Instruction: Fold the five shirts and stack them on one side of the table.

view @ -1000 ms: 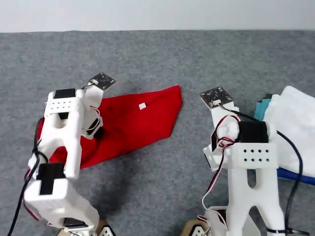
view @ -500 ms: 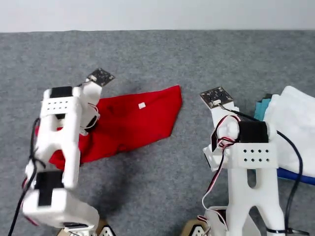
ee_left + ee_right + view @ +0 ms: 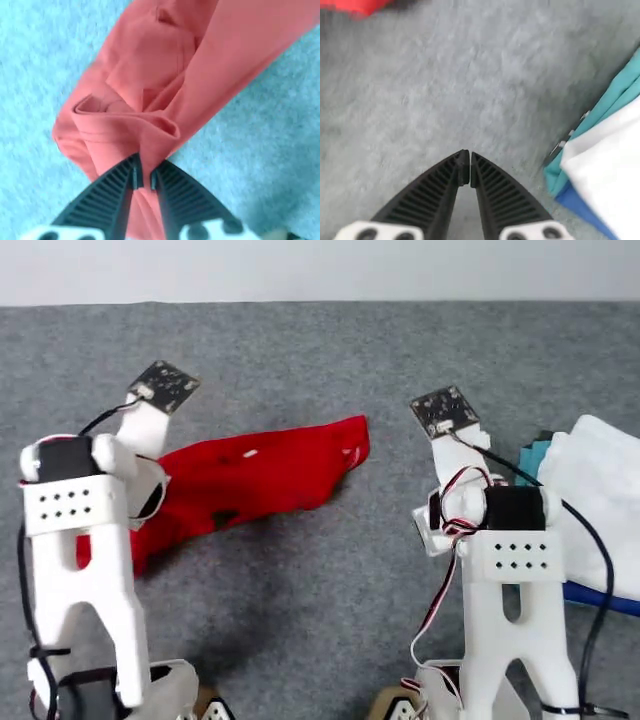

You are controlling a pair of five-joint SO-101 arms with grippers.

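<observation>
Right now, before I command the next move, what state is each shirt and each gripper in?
red shirt: bunched and creased, one fold pinched by the left gripper.
left gripper: shut on the red shirt.
right gripper: shut, empty, above the bare table.
white shirt: lying on top of the other two at the table's side.
teal shirt: under the white shirt, edge showing.
blue shirt: under the white shirt, edge showing.
</observation>
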